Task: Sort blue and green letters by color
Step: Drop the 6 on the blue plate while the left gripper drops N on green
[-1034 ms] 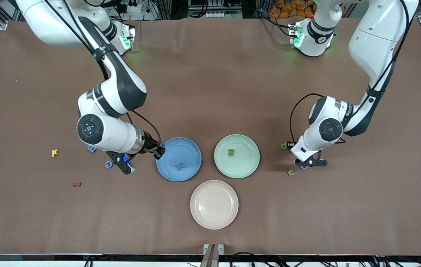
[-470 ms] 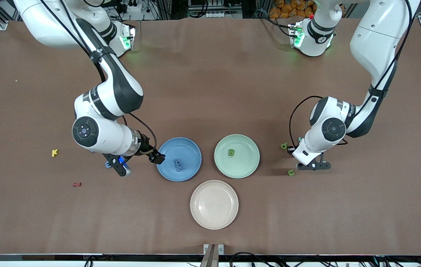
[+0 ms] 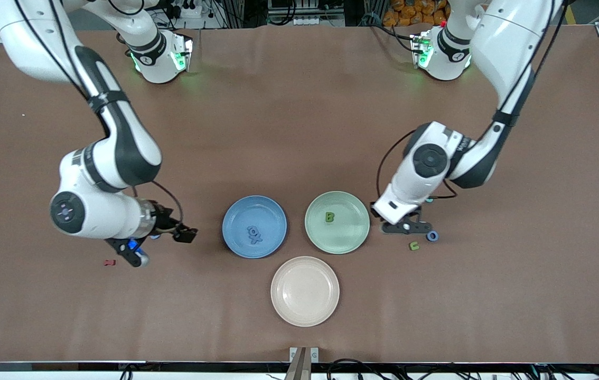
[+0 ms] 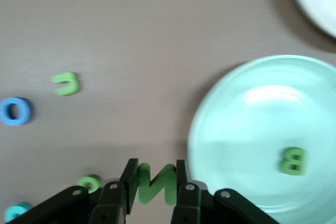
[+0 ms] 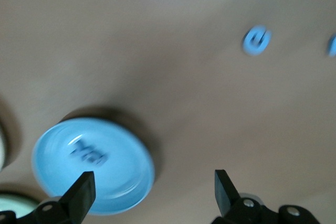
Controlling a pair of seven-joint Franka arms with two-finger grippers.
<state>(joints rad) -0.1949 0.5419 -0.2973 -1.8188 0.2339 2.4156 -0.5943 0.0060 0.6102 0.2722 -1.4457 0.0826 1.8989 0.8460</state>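
Only the left wrist view shows the left gripper (image 4: 154, 184) clamped on a green N (image 4: 156, 183), just beside the green plate (image 4: 220, 129) holding a green B (image 4: 292, 160). The right gripper (image 5: 152, 192) hangs with its jaws wide apart and empty beside the blue plate (image 3: 236, 216), where two blue letters (image 3: 253, 234) lie. A blue O (image 3: 432, 236) and a green letter (image 3: 414, 245) lie near the left gripper in the front view.

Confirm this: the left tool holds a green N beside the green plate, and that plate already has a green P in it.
One thing is wrong: the letter in the green plate is a B, not a P, as the left wrist view shows. The left tool does hold the N beside that plate.
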